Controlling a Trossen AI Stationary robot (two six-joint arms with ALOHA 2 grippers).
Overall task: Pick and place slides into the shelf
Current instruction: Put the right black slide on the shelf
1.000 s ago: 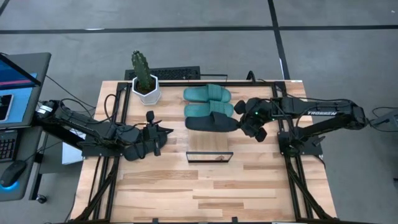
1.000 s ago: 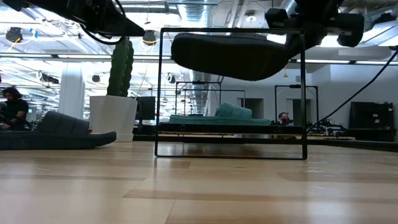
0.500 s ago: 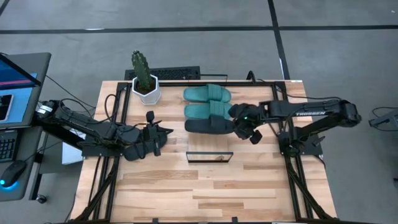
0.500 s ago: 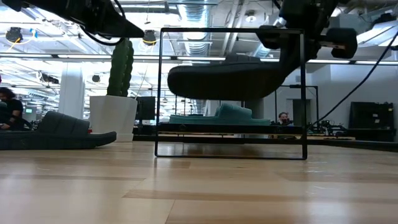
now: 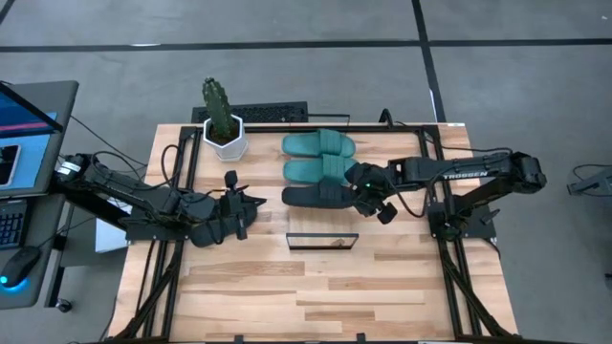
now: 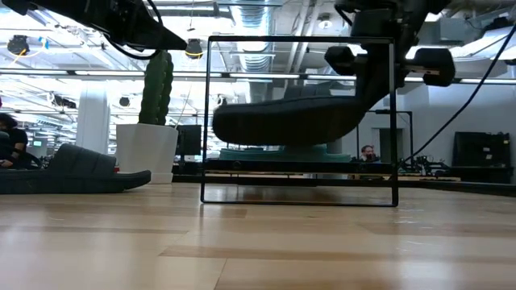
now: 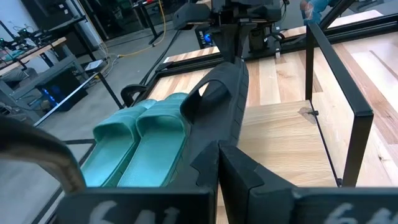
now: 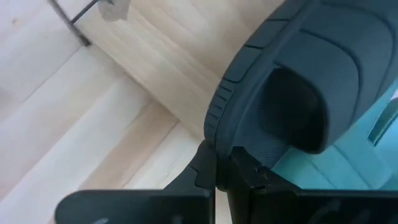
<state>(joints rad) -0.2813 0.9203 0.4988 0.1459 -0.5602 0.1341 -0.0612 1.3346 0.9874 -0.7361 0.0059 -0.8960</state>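
Two teal slides [image 5: 319, 144] [image 5: 321, 169] lie side by side on the far part of the shelf [image 5: 323, 230]. A black slide [image 5: 317, 195] hangs just nearer than them, inside the shelf's wire frame [image 6: 300, 200], with my right gripper [image 5: 363, 191] shut on it. A second black slide [image 6: 74, 171] rests sole-down on the table at the left; my left arm hides it in the high view. My left gripper [image 5: 251, 203] hovers shut and holds nothing, left of the shelf. My right gripper pinches the black slide's right-hand end [image 8: 219, 146], close to the strap [image 8: 292, 74], between its two fingers. The fingers slant down from the table's right side. That end bends upward [image 6: 367, 89]. The rest of the slide reaches level to the left, apparently clear of the plank.
A cactus in a white pot [image 5: 223, 134] stands at the far left of the table, with a keyboard [image 5: 268, 113] behind it. A laptop [image 5: 29, 124] sits off the table's left edge. Bare wooden tabletop [image 5: 316, 296] lies nearer than the shelf.
My right gripper has gone down and toward the table's left with the black slide. The slide has sunk from the top of the wire frame to just above the plank, staying about level beside the teal slides.
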